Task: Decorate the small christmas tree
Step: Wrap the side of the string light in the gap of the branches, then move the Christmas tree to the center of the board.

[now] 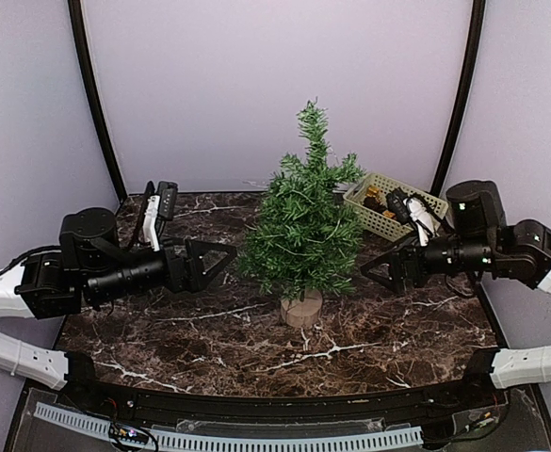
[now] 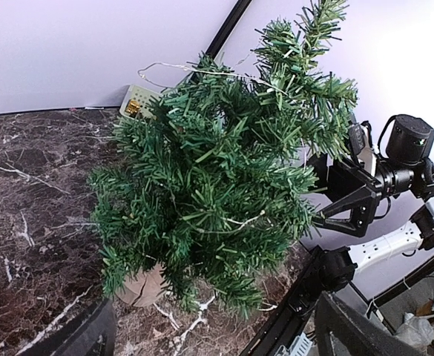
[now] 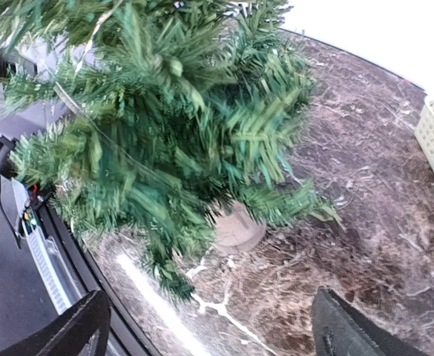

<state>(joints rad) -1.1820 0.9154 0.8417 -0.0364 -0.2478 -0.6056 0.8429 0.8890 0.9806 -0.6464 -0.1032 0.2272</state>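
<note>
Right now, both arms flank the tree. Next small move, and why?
Probably swing the right gripper back toward the basket. Both it and the left gripper stand open and empty beside the tree, and the basket just behind it holds small items.

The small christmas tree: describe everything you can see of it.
The small christmas tree is a dark-green artificial fir with bristly needle branches, a thin pale wire draped through them, and a round pale wooden stump base. It stands upright on the dark marble table, with no ornaments visible.
</note>
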